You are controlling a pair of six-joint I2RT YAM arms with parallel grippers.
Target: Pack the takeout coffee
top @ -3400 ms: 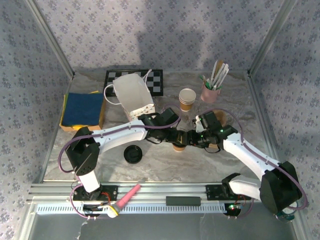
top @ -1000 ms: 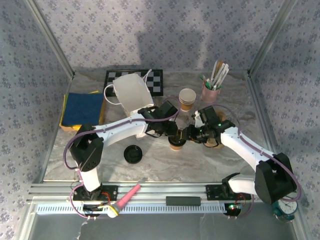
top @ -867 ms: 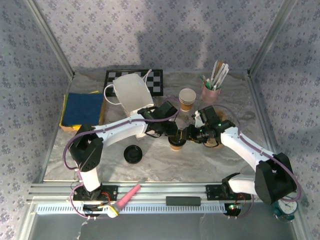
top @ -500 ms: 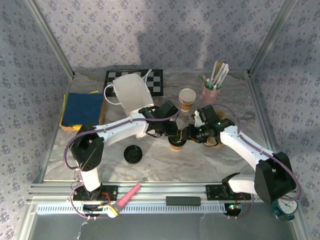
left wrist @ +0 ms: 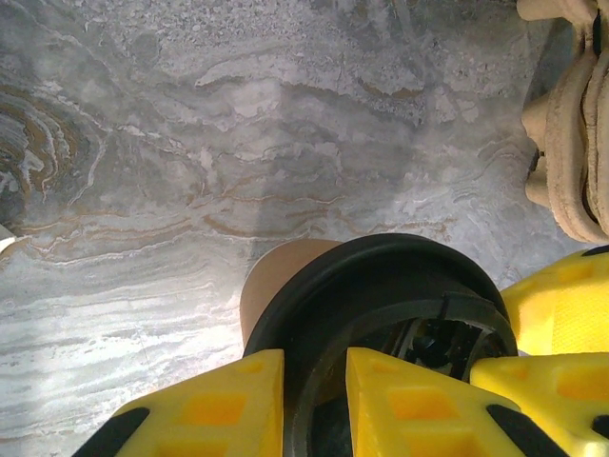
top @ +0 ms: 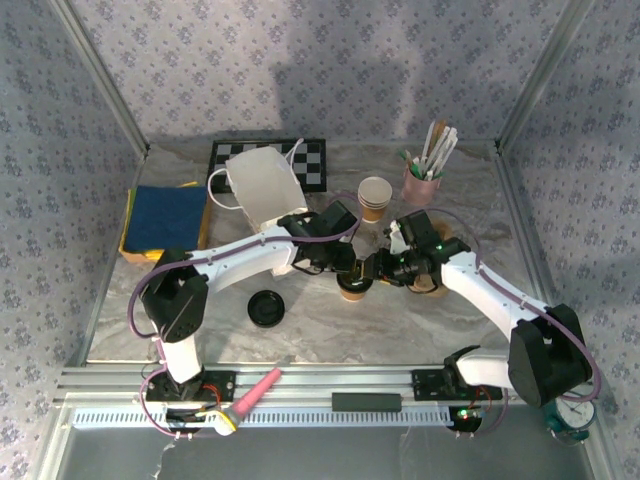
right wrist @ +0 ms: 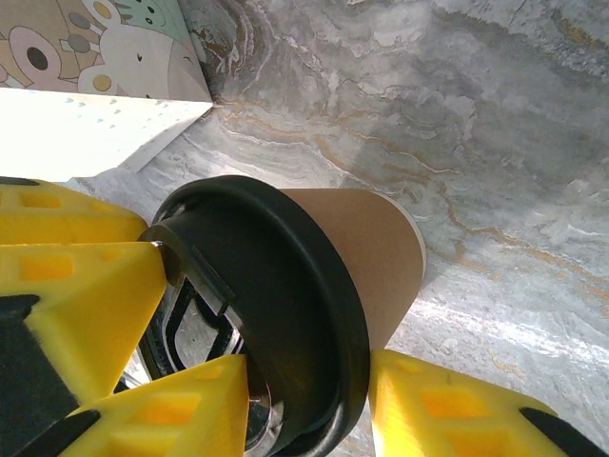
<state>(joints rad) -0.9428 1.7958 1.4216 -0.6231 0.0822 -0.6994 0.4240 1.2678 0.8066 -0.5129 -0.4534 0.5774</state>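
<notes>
The takeout coffee [top: 352,290], a tan paper cup [left wrist: 271,281] capped with a black lid [left wrist: 381,276], stands mid-table between both arms. From the left, my left gripper [top: 345,272] is shut on the lid's rim, one yellow finger outside it and one over the lid top [left wrist: 314,400]. From the right, my right gripper [top: 372,275] pinches the opposite rim of the lid [right wrist: 276,286] above the cup wall [right wrist: 362,238], its fingers tight on either side [right wrist: 309,419]. The cup's inside is hidden by the lid.
A white paper bag [top: 265,190] stands behind the left arm. A stack of cups [top: 375,197] and a pink holder of utensils [top: 422,180] sit at the back. A spare black lid [top: 266,308] lies front left, a blue cloth [top: 165,217] far left.
Since the oldest frame both grippers and the cup have shifted slightly back. Over the last second nothing has visibly moved.
</notes>
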